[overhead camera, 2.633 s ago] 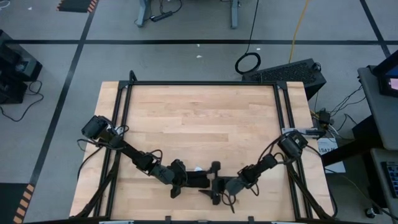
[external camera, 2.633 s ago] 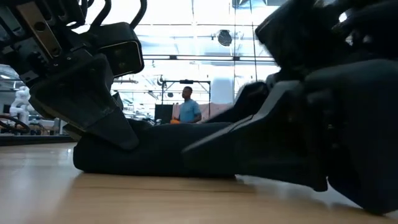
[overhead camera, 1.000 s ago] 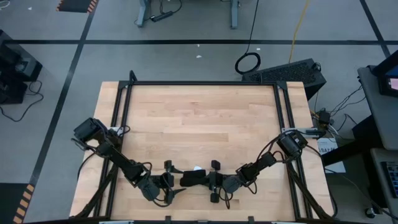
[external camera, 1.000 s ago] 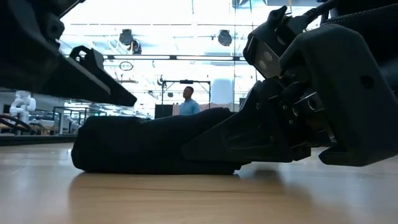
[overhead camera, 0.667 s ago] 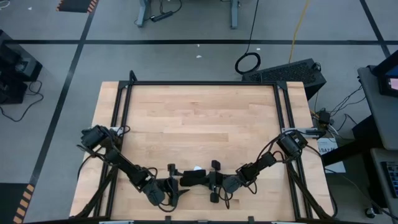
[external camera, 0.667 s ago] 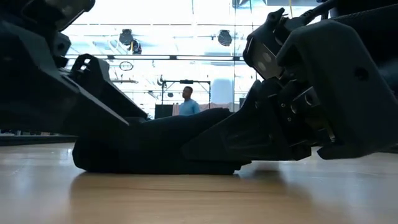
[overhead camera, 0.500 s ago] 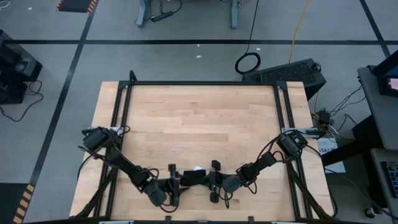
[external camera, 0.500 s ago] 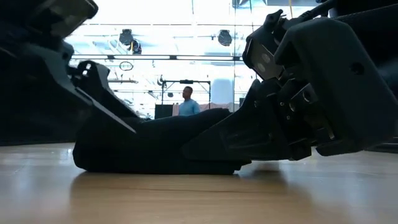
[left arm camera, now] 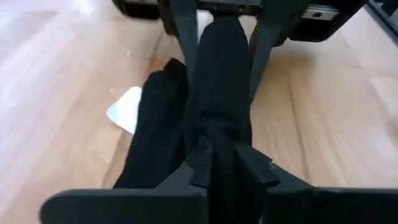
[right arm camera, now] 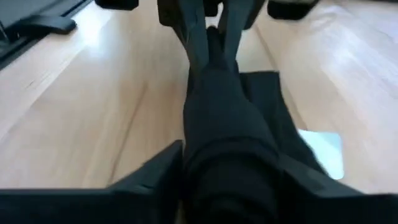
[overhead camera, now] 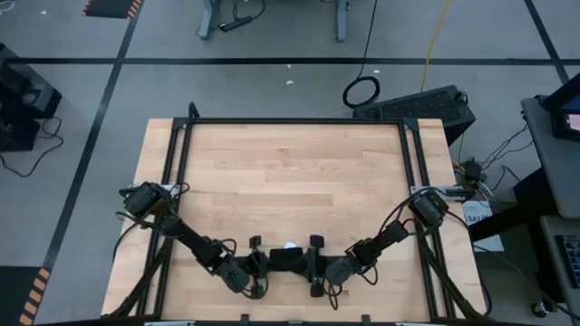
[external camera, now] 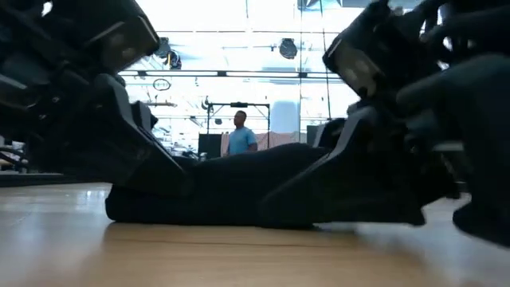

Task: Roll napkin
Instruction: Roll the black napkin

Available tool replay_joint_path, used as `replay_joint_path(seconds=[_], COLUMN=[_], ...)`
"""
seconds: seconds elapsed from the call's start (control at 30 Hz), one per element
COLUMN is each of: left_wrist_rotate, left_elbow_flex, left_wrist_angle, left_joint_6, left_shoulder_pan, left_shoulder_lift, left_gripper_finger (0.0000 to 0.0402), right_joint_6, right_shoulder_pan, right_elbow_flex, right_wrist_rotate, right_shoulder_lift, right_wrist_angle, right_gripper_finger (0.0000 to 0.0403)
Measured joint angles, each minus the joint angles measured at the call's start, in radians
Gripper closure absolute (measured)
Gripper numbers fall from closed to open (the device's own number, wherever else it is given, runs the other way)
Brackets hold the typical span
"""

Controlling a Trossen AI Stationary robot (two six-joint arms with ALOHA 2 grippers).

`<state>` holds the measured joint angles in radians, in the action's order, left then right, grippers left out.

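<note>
Napkin: black soft cloth napkin [overhead camera: 285, 261], rolled into a short thick bundle, lying near the front edge of the light wooden bench [overhead camera: 290, 172], about the middle of its width; one flat part of the cloth spread beside the roll.
Tag: small white tag [left arm camera: 126, 109] flat on the wood, touching the far side of the cloth.
Left gripper: left gripper [overhead camera: 255, 265] low over the bench at the left end of the roll; jaws pinching the napkin, one dark finger [right arm camera: 192, 37] on each side of the cloth.
Right gripper: right gripper [overhead camera: 315, 265] low at the right end of the roll, facing the left one; jaws pinching the napkin too, fingers [left arm camera: 184, 37] pressed against both sides of the roll.
Low view: dark bundle [external camera: 231, 191] resting on the wood between both grippers, touching each.
Background: person in blue shirt [external camera: 241, 137] standing far behind the bench in the bright room.
</note>
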<state>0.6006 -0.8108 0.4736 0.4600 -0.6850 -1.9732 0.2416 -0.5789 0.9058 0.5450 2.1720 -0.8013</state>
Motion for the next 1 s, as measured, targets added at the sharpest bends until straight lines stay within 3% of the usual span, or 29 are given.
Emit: replay_joint_path(seconds=[0.17,0.3,0.5,0.7,1.0], left_wrist_rotate=[-0.072,-0.150,-0.263,-0.405,-0.554], left_elbow_flex=[0.000,0.000,0.002,0.002,0.002], left_wrist_angle=[0.003,0.011,0.011,0.013,0.022], left_joint_6=[0.058,0.075,0.122,0.229,0.347], left_shoulder_pan=[0.031,0.062,0.118,0.180,0.236], left_shoulder_lift=[0.001,0.008,0.031,0.041,0.041], left_gripper_finger=[0.0347,0.0359,0.0361,0.0359,0.0358], right_joint_6=[-0.088,-0.209,-0.302,-0.248,-0.384], right_shoulder_pan=[-0.019,-0.058,-0.118,-0.147,-0.151], right_elbow_flex=[0.000,0.000,0.001,0.000,0.002], right_wrist_rotate=[0.037,0.098,0.134,0.139,0.225], right_shoulder_lift=[-0.101,-0.190,-0.257,-0.179,-0.066], right_wrist_angle=[0.172,0.301,0.334,0.299,0.099], right_gripper_finger=[0.0135,0.0085,0.0095,0.0129,0.0091])
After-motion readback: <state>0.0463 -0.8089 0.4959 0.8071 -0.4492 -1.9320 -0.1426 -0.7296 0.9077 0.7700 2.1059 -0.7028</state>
